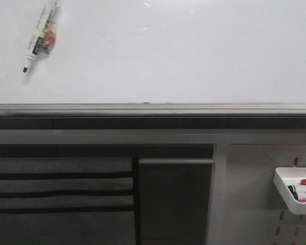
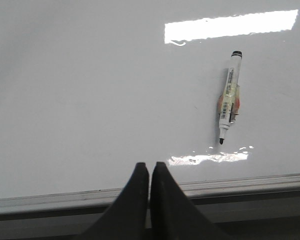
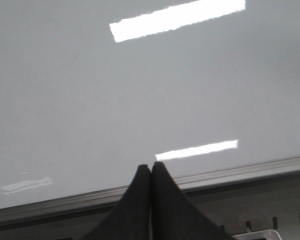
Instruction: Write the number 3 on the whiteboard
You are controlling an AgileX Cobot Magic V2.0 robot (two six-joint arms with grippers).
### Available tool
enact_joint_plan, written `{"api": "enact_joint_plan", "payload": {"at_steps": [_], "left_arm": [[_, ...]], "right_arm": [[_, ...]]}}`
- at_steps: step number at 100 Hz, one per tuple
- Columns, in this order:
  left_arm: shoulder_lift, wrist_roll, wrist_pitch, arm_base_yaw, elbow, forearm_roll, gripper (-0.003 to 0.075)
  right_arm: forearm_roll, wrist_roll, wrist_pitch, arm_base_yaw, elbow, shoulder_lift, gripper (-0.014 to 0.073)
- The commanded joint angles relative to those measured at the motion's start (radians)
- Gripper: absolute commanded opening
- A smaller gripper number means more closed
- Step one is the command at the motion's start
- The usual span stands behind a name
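Observation:
The whiteboard (image 1: 183, 56) is a wide glossy white board with a grey edge rail (image 1: 153, 109). No number 3 shows on it; its surface is blank. A white marker with a black tip and an orange patch (image 1: 41, 37) lies on the board at the far left, uncapped tip toward the rail. It also shows in the left wrist view (image 2: 229, 97). My left gripper (image 2: 149, 166) is shut and empty over the rail, to the side of the marker. My right gripper (image 3: 151, 166) is shut and empty over the rail, facing bare board (image 3: 140, 90). Neither gripper shows in the front view.
A small white tray (image 1: 296, 191) with a black marker and a red-capped one hangs on a pegboard below the board at the right. A dark panel (image 1: 174, 201) and a slatted grey panel (image 1: 61, 199) sit under the rail.

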Motion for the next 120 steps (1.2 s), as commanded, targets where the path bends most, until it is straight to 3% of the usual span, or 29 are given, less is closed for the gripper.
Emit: {"api": "enact_joint_plan", "payload": {"at_steps": [1, 69, 87, 120], "left_arm": [[-0.030, -0.009, -0.073, 0.001, 0.003, -0.003, -0.0018], [-0.030, -0.009, -0.073, 0.001, 0.003, -0.003, -0.0018], [-0.030, -0.009, -0.073, 0.001, 0.003, -0.003, -0.0018], [-0.030, -0.009, -0.073, 0.001, 0.003, -0.003, -0.0018]], "right_arm": [[-0.007, -0.002, -0.086, 0.001, 0.021, -0.020, -0.0074], [-0.007, -0.002, -0.086, 0.001, 0.021, -0.020, -0.0074], [-0.136, -0.023, -0.050, 0.001, 0.021, -0.020, -0.0074], [-0.136, -0.023, -0.048, 0.001, 0.021, -0.020, -0.0074]]}}
